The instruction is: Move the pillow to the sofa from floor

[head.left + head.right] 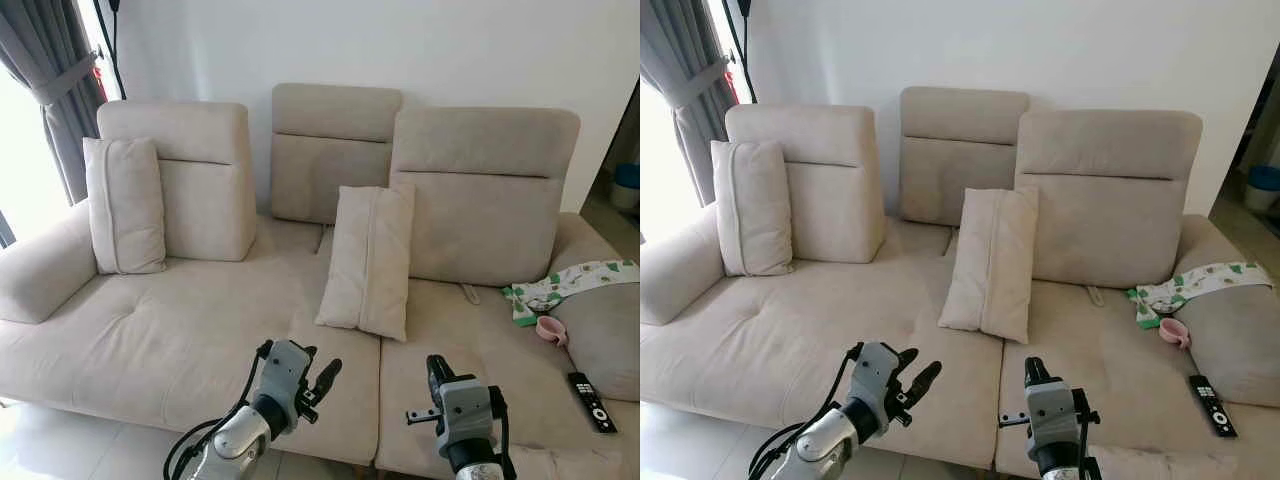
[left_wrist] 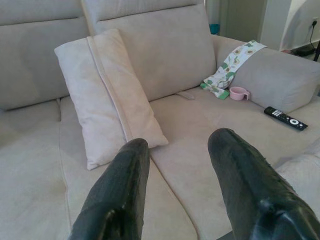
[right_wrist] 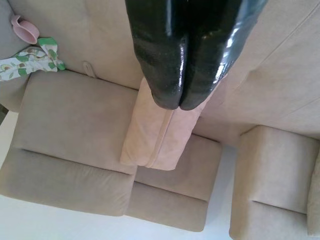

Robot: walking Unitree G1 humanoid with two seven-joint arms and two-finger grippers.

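A beige pillow [image 1: 367, 260] stands upright on the beige sofa [image 1: 170, 340], at the middle of the seat, leaning against the back cushion; it also appears in the wrist views [image 2: 107, 95] [image 3: 160, 137]. My left gripper [image 1: 318, 372] hovers over the seat's front edge, short of the pillow and a little to its left, and is open with nothing between its fingers [image 2: 122, 180]. Just right of the pillow's line, my right gripper [image 1: 437, 368] is raised over the front edge. Its fingers [image 3: 160, 60] are shut together on nothing.
A second beige pillow [image 1: 125, 205] leans at the sofa's left end. On the right lie a patterned cloth [image 1: 570, 280], a pink cup [image 1: 551, 329] and a black remote [image 1: 592, 402]. A grey curtain [image 1: 50, 80] hangs far left. Pale floor [image 1: 60, 450] shows bottom left.
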